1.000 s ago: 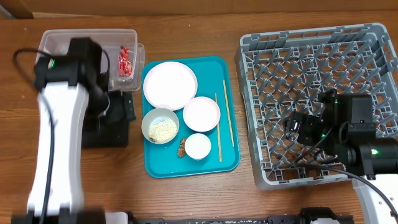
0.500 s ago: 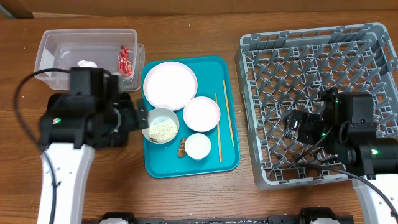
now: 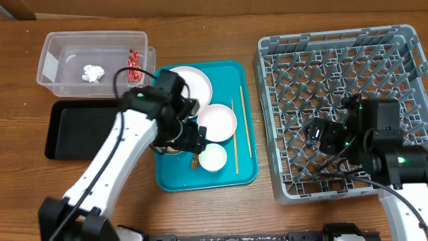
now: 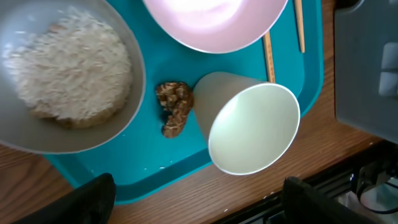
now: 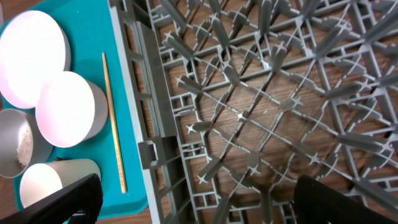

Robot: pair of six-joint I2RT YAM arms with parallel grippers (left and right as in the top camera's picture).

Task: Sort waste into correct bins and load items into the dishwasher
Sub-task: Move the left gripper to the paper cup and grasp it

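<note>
Brown food scrap (image 4: 174, 107) lies on the teal tray (image 3: 245, 171), white cup (image 4: 249, 127) crowding its three o'clock — so the left gripper (image 4: 202, 199) hovers above, jaws wide and empty, while the right gripper (image 5: 202, 199) hangs open over the dish rack (image 5: 249, 112).

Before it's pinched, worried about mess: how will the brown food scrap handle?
The brown food scrap looks lumpy and crumbly, so it may break apart. It seems small, probably light. Close beside the white cup, it might nudge that.

White arm links (image 3: 100, 167), black joints (image 3: 172, 87) and left hand (image 4: 199, 198) — thin black cables (image 3: 116, 79), green lights (image 3: 140, 95).
</note>
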